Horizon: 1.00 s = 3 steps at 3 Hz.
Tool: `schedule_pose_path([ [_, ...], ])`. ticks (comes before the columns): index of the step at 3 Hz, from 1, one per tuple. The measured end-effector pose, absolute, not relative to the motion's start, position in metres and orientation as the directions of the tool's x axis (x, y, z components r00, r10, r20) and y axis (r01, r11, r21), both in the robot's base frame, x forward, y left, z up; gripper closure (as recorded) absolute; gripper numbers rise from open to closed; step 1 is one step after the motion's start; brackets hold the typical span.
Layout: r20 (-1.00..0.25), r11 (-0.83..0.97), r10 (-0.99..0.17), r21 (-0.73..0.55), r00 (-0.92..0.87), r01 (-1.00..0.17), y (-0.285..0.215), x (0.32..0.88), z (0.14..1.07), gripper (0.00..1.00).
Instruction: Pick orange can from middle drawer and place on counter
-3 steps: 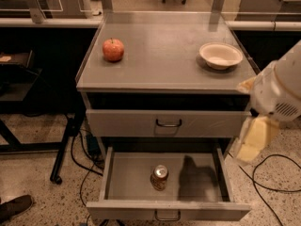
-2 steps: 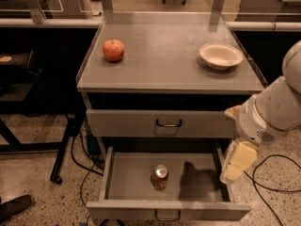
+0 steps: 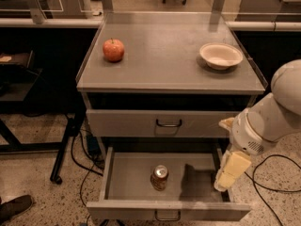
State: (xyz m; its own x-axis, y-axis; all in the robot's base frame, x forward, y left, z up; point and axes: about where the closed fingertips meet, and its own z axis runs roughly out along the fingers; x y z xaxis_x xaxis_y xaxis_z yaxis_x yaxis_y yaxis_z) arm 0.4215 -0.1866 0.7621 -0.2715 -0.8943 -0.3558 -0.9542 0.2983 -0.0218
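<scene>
Camera view | hand (image 3: 223, 181) maybe over middle drawer (image 3: 123, 210) edge | orange can (image 3: 159, 177) apart

The drink can (image 3: 159, 177) stands centrally in the open middle drawer (image 3: 122, 210); the gripper (image 3: 225, 180) hangs over its right edge. On the counter (image 3: 164, 69), an apple (image 3: 113, 50) lies near the left edge, a bowl (image 3: 220, 55) near the right.

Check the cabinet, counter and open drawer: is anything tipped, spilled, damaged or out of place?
Nothing stands out. The orange can stands upright in the open middle drawer; the apple and bowl sit apart on the counter, nothing spilled. The hand hangs over the drawer's right side, clear of the can.
</scene>
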Motion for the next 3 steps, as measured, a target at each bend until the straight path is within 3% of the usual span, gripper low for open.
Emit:
schedule_pose_path([
  [3, -0.514, 0.301, -0.808, 0.059, -0.287, -0.952, -0.182, 0.461, 0.649, 0.00],
])
